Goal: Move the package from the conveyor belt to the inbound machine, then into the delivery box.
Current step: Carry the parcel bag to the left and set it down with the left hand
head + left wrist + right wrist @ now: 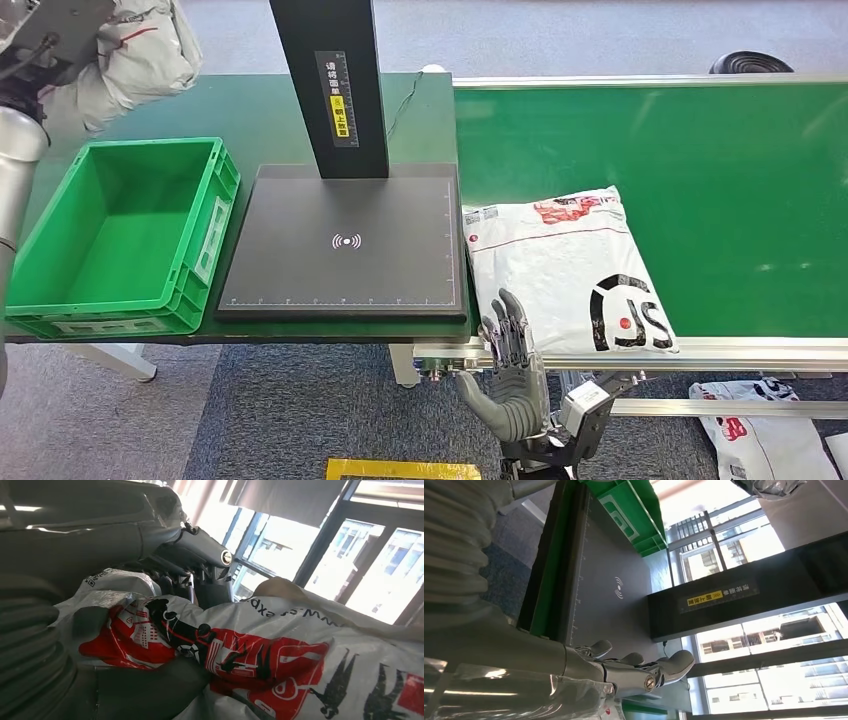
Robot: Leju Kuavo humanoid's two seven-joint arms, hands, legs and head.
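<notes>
A yellow floor marking (pixel 403 468) sits at the bottom centre on grey carpet (pixel 290 410). At lower right, spare printed bags (pixel 765 430) lie on the floor beneath the frame's edge.

left hand (pixel 100 680) raised, gripping; right hand (pixel 512 365) low, fingers spread.

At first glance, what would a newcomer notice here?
A white package printed in red and black lies on the green conveyor belt, with the right hand open at its near edge. Left of it sit the black inbound machine and a green box; the raised left hand grips another package.
</notes>
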